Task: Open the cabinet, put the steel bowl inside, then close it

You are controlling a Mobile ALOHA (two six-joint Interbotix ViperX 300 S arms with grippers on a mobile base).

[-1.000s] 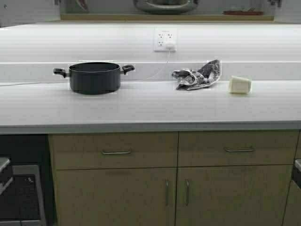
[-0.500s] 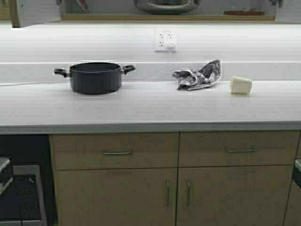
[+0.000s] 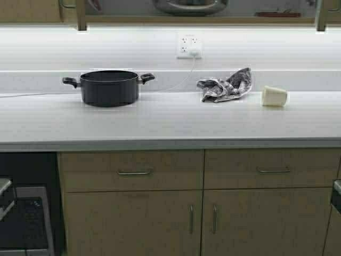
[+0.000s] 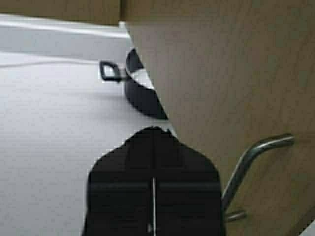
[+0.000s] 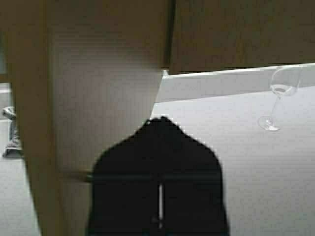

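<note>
The steel bowl [image 3: 189, 6] sits inside the wall cabinet [image 3: 160, 20] at the top edge of the high view. The left door [image 3: 81, 15] and the right door [image 3: 320, 15] stand partly open, edge-on. Neither gripper shows in the high view. In the left wrist view my left gripper [image 4: 153, 130] is shut and empty, its tip by the tan left door [image 4: 221, 73], next to the bar handle [image 4: 251, 157]. In the right wrist view my right gripper [image 5: 160, 119] is shut and empty against the right door [image 5: 98, 88].
A black two-handled pot [image 3: 109, 87], a crumpled grey cloth [image 3: 225, 85] and a tipped cream cup [image 3: 274, 96] lie on the white counter [image 3: 170, 120]. A wall socket [image 3: 189, 47] has a cord. Base cabinets [image 3: 197, 202] are below. A wine glass [image 5: 278, 98] stands on the counter.
Both cabinet doors have swung into the high view from the sides, toward closing. The whole scene has shifted slightly right, so the robot has moved a little.
</note>
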